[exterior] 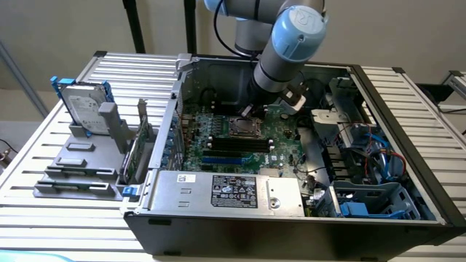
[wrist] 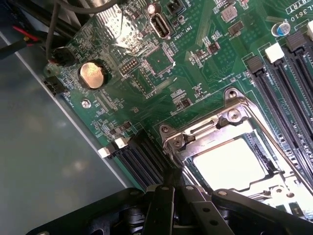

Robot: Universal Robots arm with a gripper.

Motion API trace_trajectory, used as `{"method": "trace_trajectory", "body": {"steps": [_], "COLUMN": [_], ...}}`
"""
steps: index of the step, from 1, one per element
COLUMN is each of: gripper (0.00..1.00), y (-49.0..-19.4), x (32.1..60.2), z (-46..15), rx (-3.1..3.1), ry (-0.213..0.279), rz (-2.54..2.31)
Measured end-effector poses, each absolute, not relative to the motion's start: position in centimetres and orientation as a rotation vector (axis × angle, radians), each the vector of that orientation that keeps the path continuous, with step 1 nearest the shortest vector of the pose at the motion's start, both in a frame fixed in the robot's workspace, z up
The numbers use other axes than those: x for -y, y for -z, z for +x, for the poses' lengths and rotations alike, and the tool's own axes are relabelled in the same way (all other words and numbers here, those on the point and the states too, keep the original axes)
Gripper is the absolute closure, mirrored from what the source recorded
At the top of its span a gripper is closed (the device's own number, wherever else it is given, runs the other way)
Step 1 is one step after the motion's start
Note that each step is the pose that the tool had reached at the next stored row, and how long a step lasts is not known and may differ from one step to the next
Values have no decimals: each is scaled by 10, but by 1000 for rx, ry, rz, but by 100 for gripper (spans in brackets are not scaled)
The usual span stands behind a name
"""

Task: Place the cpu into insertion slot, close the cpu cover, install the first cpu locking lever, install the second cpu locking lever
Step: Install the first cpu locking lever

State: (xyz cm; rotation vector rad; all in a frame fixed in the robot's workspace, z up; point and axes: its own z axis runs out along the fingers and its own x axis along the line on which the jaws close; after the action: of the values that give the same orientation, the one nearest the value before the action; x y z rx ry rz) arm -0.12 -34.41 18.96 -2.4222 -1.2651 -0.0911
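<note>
In the wrist view the black claw (wrist: 171, 196) is closed, its fingers together with nothing between them, and its tip is just at the edge of the slot (wrist: 234, 152). The cpu (wrist: 230, 164) lies flat in the slot on the green motherboard (wrist: 146, 73), and the silvery cover (wrist: 205, 127) is down around it, with the chip showing through its square opening. In the exterior view the arm (exterior: 287, 49) reaches down into the open computer case (exterior: 407, 164), which stands on the slatted table (exterior: 43, 164).
</note>
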Motion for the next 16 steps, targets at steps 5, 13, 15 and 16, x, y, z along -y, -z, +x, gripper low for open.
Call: {"method": "trace_trajectory", "body": {"steps": [5, 13, 15, 16], "gripper": [89, 89, 89, 89], "y": [-189, -188, -187, -187], "x": [344, 344, 344, 344], "z": [1, 3, 4, 5], "rx": [1273, 1290, 1295, 1297], "ry": [89, 95, 95, 95], "rz": [-2418, -2390, -2385, -2382]}}
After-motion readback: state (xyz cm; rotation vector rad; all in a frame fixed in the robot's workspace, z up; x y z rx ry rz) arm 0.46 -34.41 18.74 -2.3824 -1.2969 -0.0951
